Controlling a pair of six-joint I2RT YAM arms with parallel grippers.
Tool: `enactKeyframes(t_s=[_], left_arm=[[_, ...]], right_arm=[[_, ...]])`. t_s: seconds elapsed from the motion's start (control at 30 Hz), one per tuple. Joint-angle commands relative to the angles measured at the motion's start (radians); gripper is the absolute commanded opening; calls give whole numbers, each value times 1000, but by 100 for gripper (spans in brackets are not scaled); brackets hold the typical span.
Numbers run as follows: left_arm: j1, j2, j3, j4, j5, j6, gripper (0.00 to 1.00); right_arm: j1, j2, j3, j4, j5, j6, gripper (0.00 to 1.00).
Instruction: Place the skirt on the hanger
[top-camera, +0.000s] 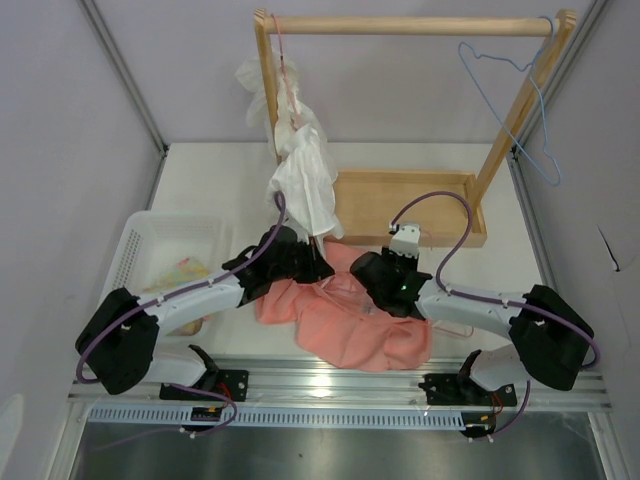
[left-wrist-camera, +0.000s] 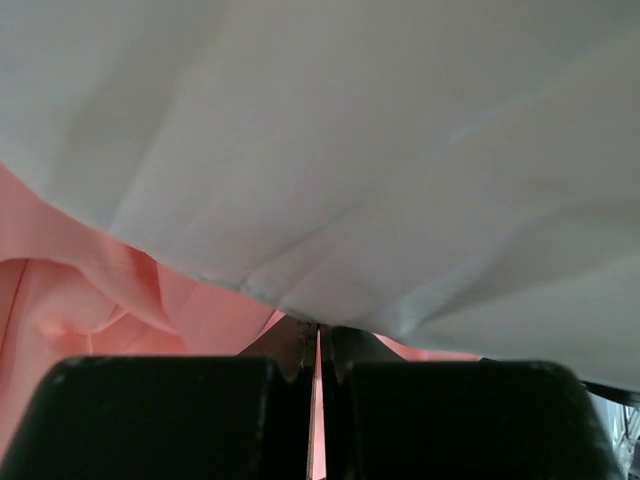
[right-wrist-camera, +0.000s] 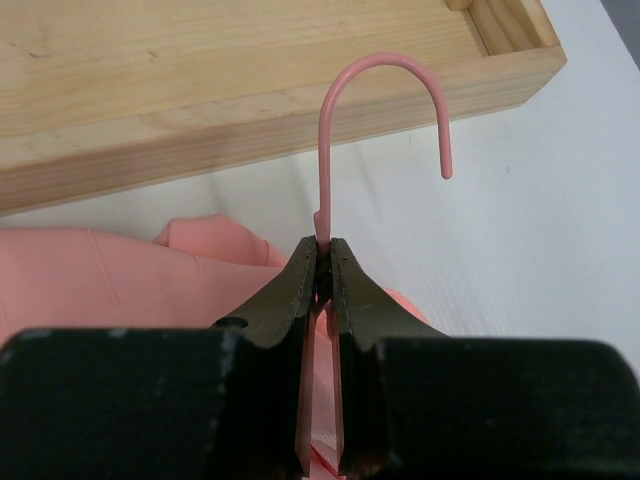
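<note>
On the white table, between the two arms:

- Skirt: salmon-pink fabric, lying crumpled and spread flat on the tabletop in front of the wooden tray. Its near edge reaches toward the rail at the table's front.
- Hanger: thin pink wire. Its hook stands upright above the skirt's far edge and curves over to the right, with the tip pointing down. The rest of its frame is hidden by the fingers and the fabric.
- Right gripper: jaws pressed onto the hanger's neck just below the hook, pinching the wire between the fingertips. The skirt lies directly beneath and to the left.
- Left gripper: jaws pressed together at the skirt's far-left edge. A thin pink sliver shows in the seam between them, and whether fabric is caught there cannot be told.
- White garment: hangs bunched from the left end of the wooden rack. Its lower hem drapes just over the left gripper and fills most of the left wrist view.
- Wooden tray: shallow, forms the rack's base, behind the skirt.
- Light-blue wire hanger: hooked at the right end of the rack's rail.
- White basket: at the table's left side, holding a small yellowish cloth.
</note>
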Motion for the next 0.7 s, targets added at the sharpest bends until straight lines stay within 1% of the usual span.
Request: enactKeyframes(t_s=[0.0,0.27,0.4,0.43,0.5,0.67], left_arm=[[-27,14,80,-19,-19,37,0],[-79,2,107,-52,7,44,0],[-83,-22,116,-55,16,57,0],[-86,-27,120,-93,18,63,0],[-86,-35,127,-110,7,77,0],[-87,-74,137,-107,-15,93,0]], right_arm=[[9,-62,11,43,41,53,0],[-34,-95,49,39,44,47,0],[-62,-132,44,43,30,54,0],[-66,-154,44,45,19,57,0],[-70,-178,44,43,5,59,0],[-50,-264,31,85,-18,1,0]])
